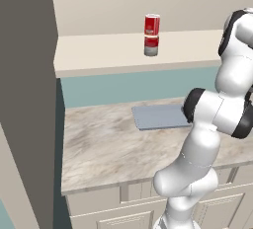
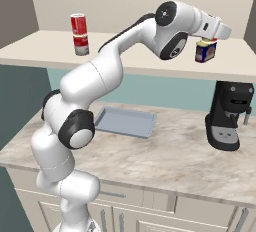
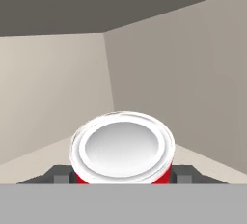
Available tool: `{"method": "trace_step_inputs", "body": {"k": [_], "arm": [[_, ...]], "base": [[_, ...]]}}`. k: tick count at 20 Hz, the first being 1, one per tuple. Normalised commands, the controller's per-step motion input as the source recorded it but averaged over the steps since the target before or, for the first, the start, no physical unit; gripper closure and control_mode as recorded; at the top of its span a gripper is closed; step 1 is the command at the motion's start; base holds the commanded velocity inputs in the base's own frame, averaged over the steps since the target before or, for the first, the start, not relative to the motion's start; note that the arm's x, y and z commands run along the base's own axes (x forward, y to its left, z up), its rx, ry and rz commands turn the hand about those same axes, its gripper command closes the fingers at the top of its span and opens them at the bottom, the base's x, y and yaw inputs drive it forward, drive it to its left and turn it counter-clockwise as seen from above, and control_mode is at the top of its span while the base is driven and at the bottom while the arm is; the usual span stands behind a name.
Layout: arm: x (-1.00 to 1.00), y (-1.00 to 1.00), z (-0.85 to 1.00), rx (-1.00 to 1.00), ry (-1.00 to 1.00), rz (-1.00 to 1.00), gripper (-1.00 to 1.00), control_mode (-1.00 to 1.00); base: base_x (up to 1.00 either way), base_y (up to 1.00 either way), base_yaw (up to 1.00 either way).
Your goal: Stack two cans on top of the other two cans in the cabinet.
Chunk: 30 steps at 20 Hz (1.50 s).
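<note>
Right base view shows the arm reaching up into the cabinet (image 2: pixel 150 71), its tool (image 2: pixel 206 39) over the dark blue can (image 2: pixel 205 52) at the right of the shelf; something orange-red shows just under the hand on top of that can, but what it is I cannot tell from this side; in the hand view a red can (image 3: pixel 121 150) with a silver rim sits between the two dark fingertips (image 3: pixel 59 175), the jaws drawn in against its sides, so the tool is clamped on this can; further left on the shelf a first stack stands finished, a red can with a white band (image 1: pixel 151 26) upright on the red and grey can (image 1: pixel 151 47); down on the surface (image 2: pixel 165 161) lie a grey tray (image 2: pixel 125 121) and, at the right, a black coffee machine (image 2: pixel 228 116); my judgement: the second stacking is in hand, the held can being placed on the blue one; the next move calls for setting it centred and level on the lid, then releasing and drawing the hand straight back without nudging it.
</note>
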Motion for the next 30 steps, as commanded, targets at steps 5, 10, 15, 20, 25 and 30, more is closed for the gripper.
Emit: {"method": "trace_step_inputs", "body": {"k": [5,10,15,20,25,30], "arm": [[0.07,0.01,-0.14,0.0,0.0,0.0,-1.0,-1.0],[0.07,0.0,-0.08,0.0,0.0,0.0,-1.0,-1.0],[0.07,0.0,-0.03,0.0,0.0,0.0,-1.0,-1.0],[-0.03,0.0,0.0,0.0,0.0,0.0,-1.0,-1.0],[-0.21,0.03,-0.05,0.0,0.0,0.0,-1.0,-1.0],[-0.25,0.15,-0.15,0.0,0.0,0.0,-1.0,-1.0]], "base": [[0.0,0.0,0.0],[0.0,0.0,0.0],[0.0,0.0,0.0],[0.0,0.0,0.0],[0.0,0.0,0.0],[0.0,0.0,0.0]]}}
